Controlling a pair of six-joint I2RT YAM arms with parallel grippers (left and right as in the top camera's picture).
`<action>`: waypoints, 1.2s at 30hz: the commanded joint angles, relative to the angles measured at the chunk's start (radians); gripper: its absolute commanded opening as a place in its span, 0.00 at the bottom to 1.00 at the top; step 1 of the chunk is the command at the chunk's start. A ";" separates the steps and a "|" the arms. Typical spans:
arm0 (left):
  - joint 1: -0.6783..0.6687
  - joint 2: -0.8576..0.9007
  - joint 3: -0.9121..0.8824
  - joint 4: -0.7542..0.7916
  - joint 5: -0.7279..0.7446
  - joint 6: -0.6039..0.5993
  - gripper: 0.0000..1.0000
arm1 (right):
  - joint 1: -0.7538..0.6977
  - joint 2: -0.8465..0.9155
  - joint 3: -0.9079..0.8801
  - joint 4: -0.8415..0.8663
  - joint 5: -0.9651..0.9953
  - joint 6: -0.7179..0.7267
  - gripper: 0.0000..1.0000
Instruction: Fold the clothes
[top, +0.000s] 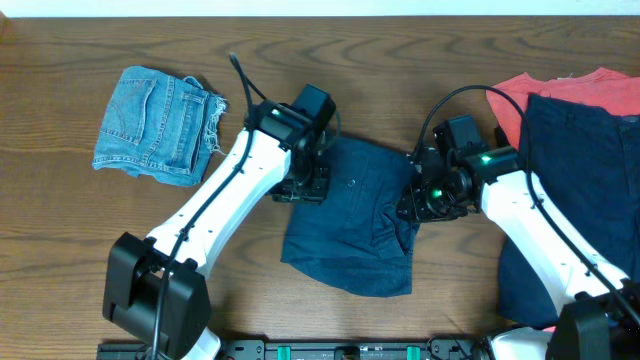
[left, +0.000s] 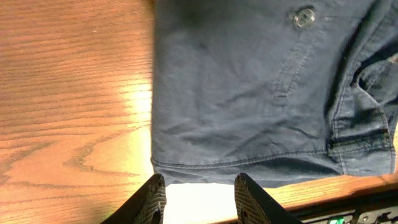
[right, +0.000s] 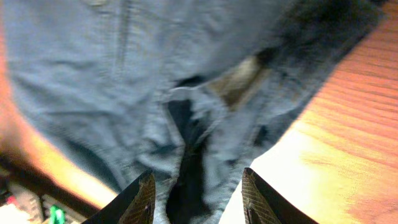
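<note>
Currently the left gripper (left: 199, 200) and right gripper (right: 198, 200) are hanging open, empty, at opposite edges of the navy shorts (top: 352, 215), probably risking bunching its rumpled side.

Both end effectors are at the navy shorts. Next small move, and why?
Probably close the right end effector on the bunched edge of the navy shorts: it is open astride rumpled fabric, while the open left end effector sits just off the hem.

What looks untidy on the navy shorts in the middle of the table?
The navy shorts lie mostly flat, but the edge by the right gripper is bunched into wrinkles, with one fold gaping open.
</note>
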 joint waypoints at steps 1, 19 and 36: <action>0.013 -0.019 0.005 -0.001 -0.020 0.057 0.38 | 0.048 0.017 -0.005 -0.003 -0.040 0.013 0.45; 0.014 -0.019 0.005 0.020 -0.066 0.093 0.46 | 0.131 0.086 0.026 0.006 -0.072 0.052 0.01; 0.014 -0.019 0.005 0.036 -0.064 0.093 0.52 | 0.111 -0.098 -0.001 -0.230 0.099 0.232 0.62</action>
